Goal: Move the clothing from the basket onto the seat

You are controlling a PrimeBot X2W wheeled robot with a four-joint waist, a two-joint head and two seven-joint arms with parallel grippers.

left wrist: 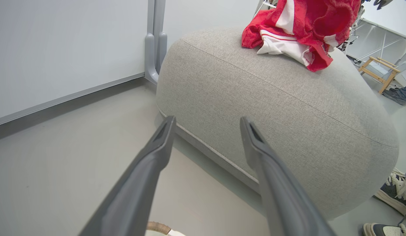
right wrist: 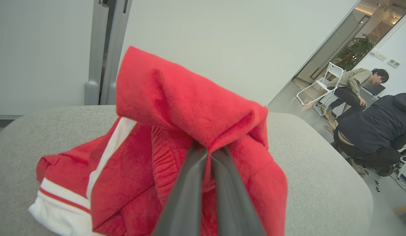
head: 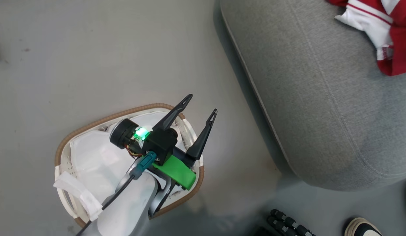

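Red clothing [head: 391, 31] with white panels lies on the grey seat [head: 321, 98] at the head view's top right, and the left wrist view shows the same clothing [left wrist: 298, 29] heaped on the seat [left wrist: 288, 108]. My right gripper [right wrist: 209, 152] is shut on a fold of the red clothing [right wrist: 190, 108], held up over the seat [right wrist: 321, 170]. My left gripper [head: 203, 105] hangs open and holds nothing above the white basket [head: 64, 154], whose white liner [head: 98, 160] shows inside. In its own wrist view the left gripper [left wrist: 206, 123] points at the seat's side.
A person's shoes stand on the floor by the seat [head: 363, 227] [left wrist: 393, 193]. A dark ribbed object [head: 288, 223] lies on the floor near them. Two people [right wrist: 370, 131] and a white chair [right wrist: 317, 91] are beyond the seat. A wall [left wrist: 59, 49] runs behind.
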